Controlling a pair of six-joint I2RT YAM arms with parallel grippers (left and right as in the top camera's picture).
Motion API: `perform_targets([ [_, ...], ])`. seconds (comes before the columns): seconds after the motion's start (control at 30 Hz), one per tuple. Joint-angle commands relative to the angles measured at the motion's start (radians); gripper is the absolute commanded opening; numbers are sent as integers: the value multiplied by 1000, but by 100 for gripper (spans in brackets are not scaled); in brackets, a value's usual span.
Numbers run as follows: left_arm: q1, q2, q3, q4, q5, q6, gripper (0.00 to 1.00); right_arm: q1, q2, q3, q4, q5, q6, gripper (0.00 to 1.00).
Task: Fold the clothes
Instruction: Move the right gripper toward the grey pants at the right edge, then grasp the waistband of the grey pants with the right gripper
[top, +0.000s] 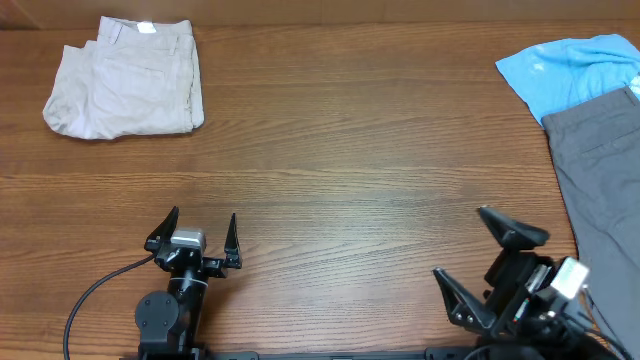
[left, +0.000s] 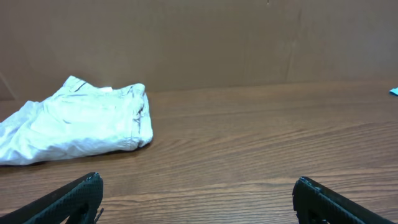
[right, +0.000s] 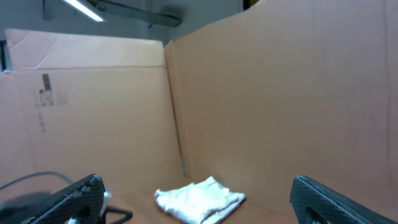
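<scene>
Folded white shorts (top: 125, 78) lie at the far left of the table; they also show in the left wrist view (left: 78, 121) and the right wrist view (right: 199, 199). A light-blue T-shirt (top: 575, 70) lies crumpled at the far right. Medium-grey shorts (top: 605, 170) lie spread along the right edge, partly over the T-shirt. My left gripper (top: 195, 238) is open and empty at the near left, its jaws wide apart (left: 198, 199). My right gripper (top: 478, 255) is open and empty at the near right, just left of the grey shorts, its jaws wide (right: 198, 202). No black garment shows.
The wooden table (top: 340, 170) is ringed by cardboard walls (right: 261, 93). A black cable (top: 95, 290) runs from the left arm's base at the near edge.
</scene>
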Motion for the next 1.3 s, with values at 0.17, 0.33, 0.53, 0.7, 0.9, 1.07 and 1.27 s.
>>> perform_targets([
  [0.17, 4, -11, -4, 0, 8, 19, 100, -2, 278, 214, -2, 39, 5, 100],
  [0.33, 4, -11, -4, 0, 8, 19, 100, -2, 499, 366, -111, 40, -30, 100],
  [0.53, 4, -11, -4, 0, 8, 19, 100, -2, 723, 534, -408, -26, -70, 100],
  [0.7, 4, -11, -4, 0, 8, 19, 100, -2, 785, 537, -367, -109, -71, 100],
  [0.9, 4, -11, -4, 0, 8, 19, 100, -26, 808, 567, -402, 22, -70, 100],
  [1.07, 4, -11, -4, 0, 8, 19, 100, -29, 933, 688, -620, 330, -108, 100],
  [1.27, 4, -11, -4, 0, 8, 19, 100, -30, 1232, 1017, -980, 751, -141, 100],
])
